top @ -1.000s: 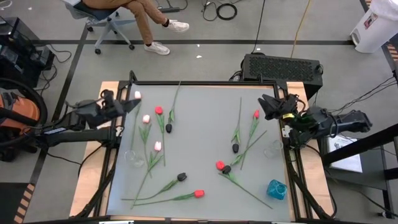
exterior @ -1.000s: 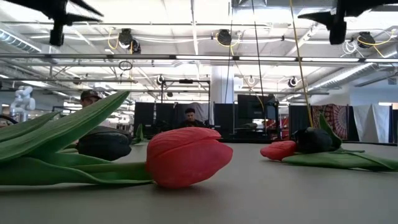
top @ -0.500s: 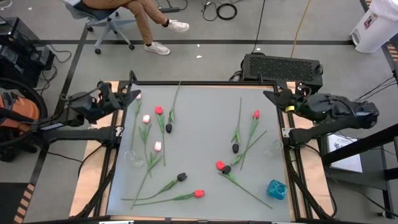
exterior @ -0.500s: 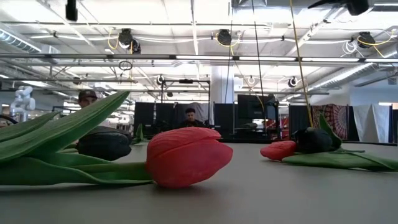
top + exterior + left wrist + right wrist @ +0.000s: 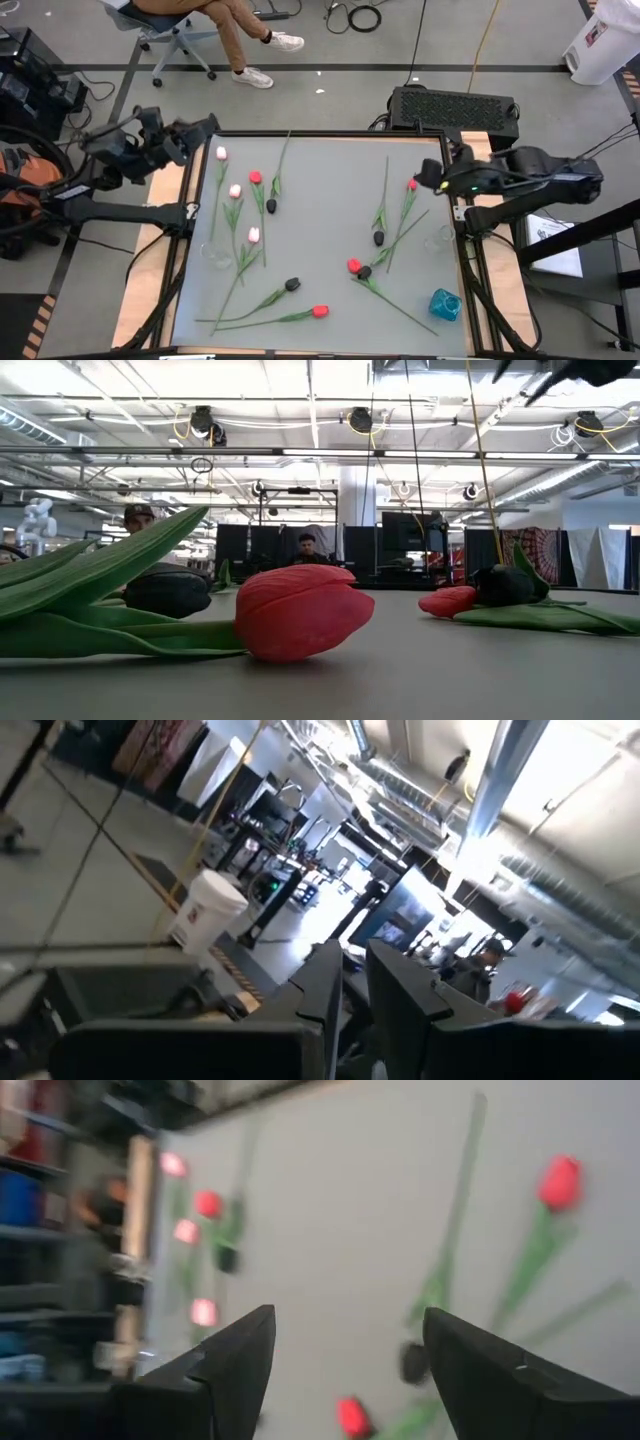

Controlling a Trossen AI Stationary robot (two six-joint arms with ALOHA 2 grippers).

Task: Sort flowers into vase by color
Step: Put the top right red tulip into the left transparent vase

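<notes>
Flowers (image 5: 262,232) lie scattered flat on the grey table (image 5: 320,160) — red, pink and black heads on thin green stems. I judge them light, floppy and easily bent, so I'd pinch mid-stem, not the head. Right gripper (image 5: 428,176) hovers at the right table edge, fingers wide and empty. Left gripper (image 5: 205,128) sits off the far-left corner, fingers narrow, holding nothing. No readable writing.
</notes>
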